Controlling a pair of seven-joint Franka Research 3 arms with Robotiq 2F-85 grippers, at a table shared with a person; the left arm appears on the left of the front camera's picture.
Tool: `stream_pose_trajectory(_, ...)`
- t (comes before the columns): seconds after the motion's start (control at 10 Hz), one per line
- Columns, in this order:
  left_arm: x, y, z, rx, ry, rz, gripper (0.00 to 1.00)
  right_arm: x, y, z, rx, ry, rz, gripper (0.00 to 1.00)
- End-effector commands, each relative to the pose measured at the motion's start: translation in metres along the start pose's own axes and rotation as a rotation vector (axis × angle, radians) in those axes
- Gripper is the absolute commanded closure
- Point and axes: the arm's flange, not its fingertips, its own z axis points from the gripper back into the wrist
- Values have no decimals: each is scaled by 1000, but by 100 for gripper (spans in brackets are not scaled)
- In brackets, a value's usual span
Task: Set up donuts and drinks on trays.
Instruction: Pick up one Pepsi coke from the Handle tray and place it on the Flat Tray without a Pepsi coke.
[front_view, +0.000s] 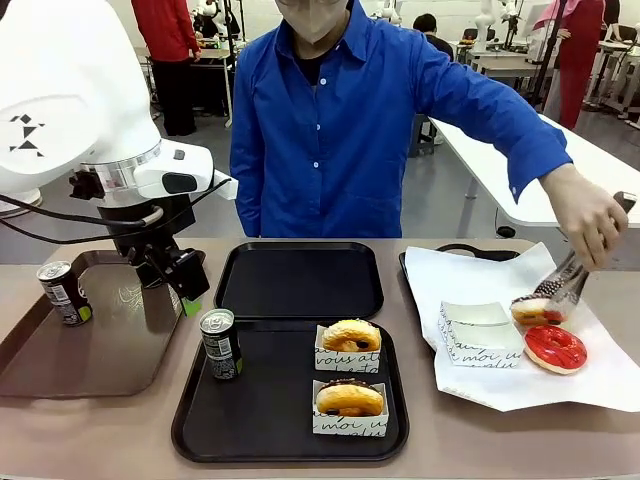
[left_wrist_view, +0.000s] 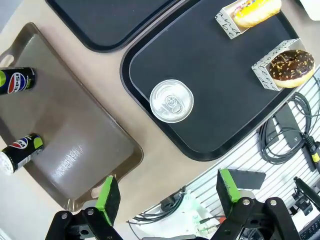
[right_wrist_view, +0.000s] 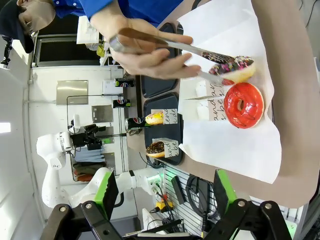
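Tan laminate tabletop (front_view: 120, 430) is running across the front view, with other tables and people blurring together behind it. At lower centre the near black tray (front_view: 270, 425), matte plastic with rounded corners and a raised rim, is carrying one drink can (front_view: 220, 343) at its left edge. At its right side two donuts are sitting in white lettered paper sleeves, a pale one (front_view: 351, 336) and a chocolate-topped one (front_view: 349, 399). The far black tray (front_view: 298, 280) is lying bare just behind it.

At left, a glossy brown tray (front_view: 90, 350) is holding another can (front_view: 64, 292). The white arm is covering part of this tray. The left wrist view is showing a second can (left_wrist_view: 22, 150) standing there.

The left gripper (front_view: 185, 290) is hanging above the brown tray's right edge, jaws spread wide and holding nothing.

At right, crinkled white paper (front_view: 600, 370) is hiding most of a dark tray beneath it. A person's hand (front_view: 590, 220) is squeezing metal tongs (front_view: 565, 275) on a sprinkled donut (front_view: 535, 310), beside a red-glazed donut (front_view: 555, 348).

The right gripper (right_wrist_view: 166, 190) is hovering with its fingers parted and empty.
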Motion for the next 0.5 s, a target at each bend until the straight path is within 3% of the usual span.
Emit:
stream_pose_trajectory(0.0, 3, -1, 1, 5, -1, -1, 0, -1, 0, 0, 5, 4, 2, 0)
stream_pose_trajectory(0.3, 0, 0, 1, 0, -2, 0, 0, -1, 0, 0, 5, 4, 2, 0)
stream_pose_trajectory(0.4, -1, 35, 17, 85, -52, 97, 0, -1, 0, 0, 5, 4, 2, 0)
